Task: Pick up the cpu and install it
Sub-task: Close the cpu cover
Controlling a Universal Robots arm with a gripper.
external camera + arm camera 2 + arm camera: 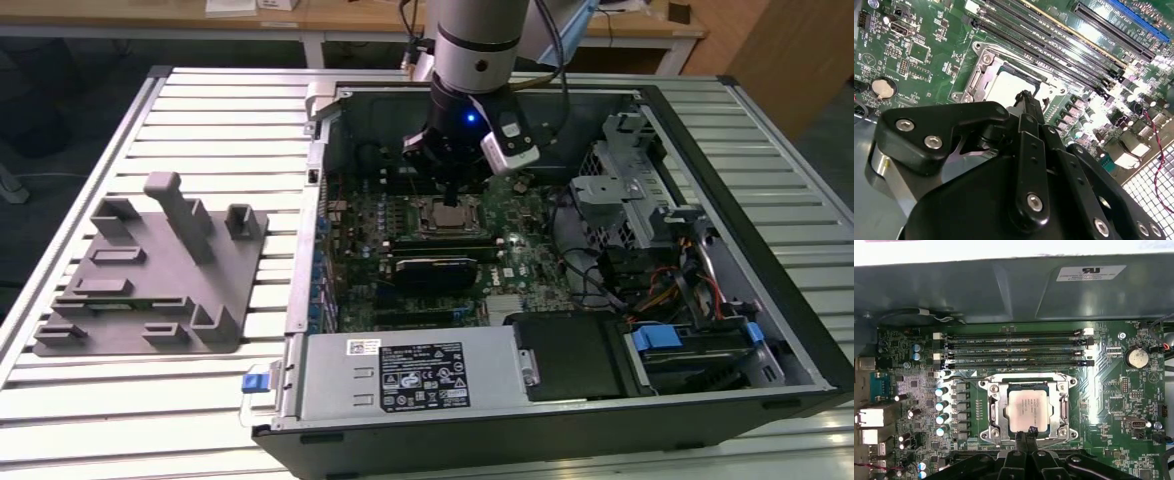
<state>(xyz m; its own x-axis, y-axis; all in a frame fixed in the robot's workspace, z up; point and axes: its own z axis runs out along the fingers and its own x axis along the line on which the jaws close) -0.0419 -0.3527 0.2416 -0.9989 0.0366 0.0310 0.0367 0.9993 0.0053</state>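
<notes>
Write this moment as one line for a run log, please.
step: cpu install | cpu: lying flat inside socket frame on motherboard | jaws: shut, tips at cpu's edge, contact unclear

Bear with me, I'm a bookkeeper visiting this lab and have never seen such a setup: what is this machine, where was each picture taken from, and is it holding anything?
It is a robot arm ending in a pincer, reaching down into an open computer case that lies on a slatted table. The exterior view comes from a camera off the arm; at the exterior view's left stands a grey fixture. Both wrist views come from cameras riding on the arm, looking past the pincer at the green motherboard. The cpu, a silvery square chip, lies in its socket frame. The pincer's tips are together over the chip's edge and hold nothing.
</notes>
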